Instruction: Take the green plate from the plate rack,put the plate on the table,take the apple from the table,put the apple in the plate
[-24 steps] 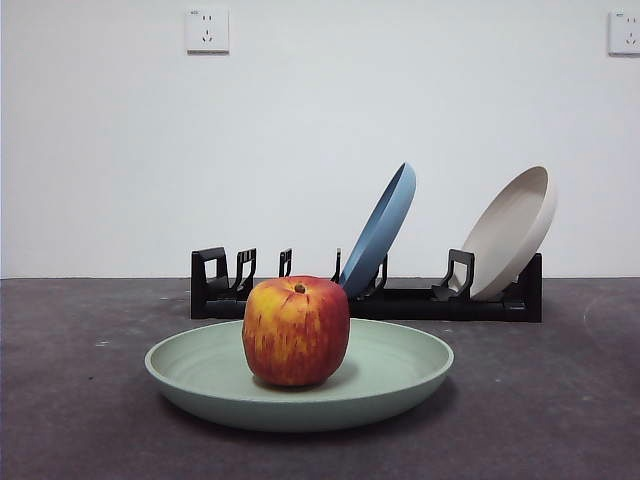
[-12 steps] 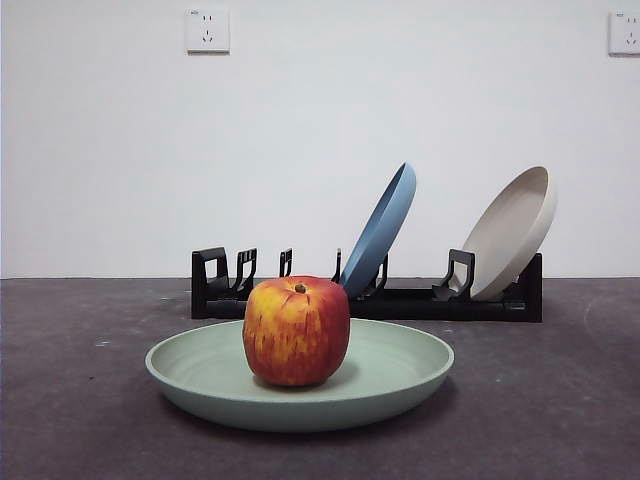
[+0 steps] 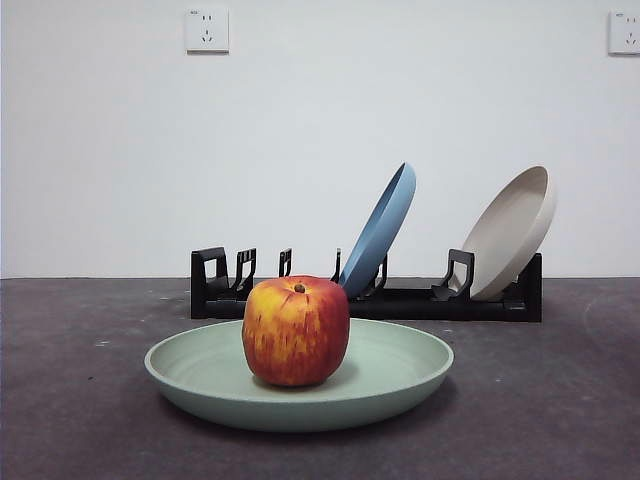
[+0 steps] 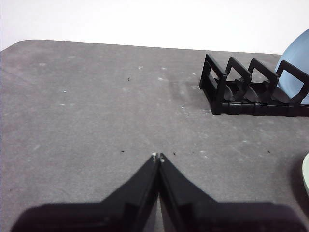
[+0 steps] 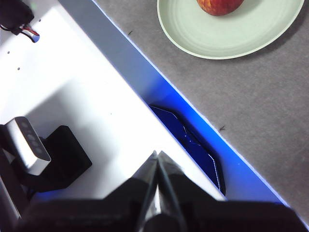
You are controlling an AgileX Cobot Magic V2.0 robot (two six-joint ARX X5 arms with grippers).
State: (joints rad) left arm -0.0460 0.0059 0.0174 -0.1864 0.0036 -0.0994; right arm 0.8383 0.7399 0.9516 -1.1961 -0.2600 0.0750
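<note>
Apple (image 3: 296, 331), round and red with yellow-orange streaks, is what I see nearest on my front feed; it sits upright in the middle of the wide, shallow, pale sage-green plate (image 3: 400, 385). That plate lies flat on the dark grey mottled bench (image 3: 540, 400). Behind it runs the long, low black plastic plate rack (image 3: 420, 300). A blue plate (image 3: 385, 225) leans in a slot near the rack's middle, and a beige plate (image 3: 515, 230) leans at its right end; the slots at the left end hold nothing. Beyond is a white wall with two sockets (image 3: 207, 30).

My left hand (image 4: 158, 157) hangs over bare bench with its jaws pressed together, holding nothing, the rack's end ahead of it. My right hand (image 5: 157, 154) is also closed and empty, parked off the bench edge, with the plate and apple in sight beyond.
</note>
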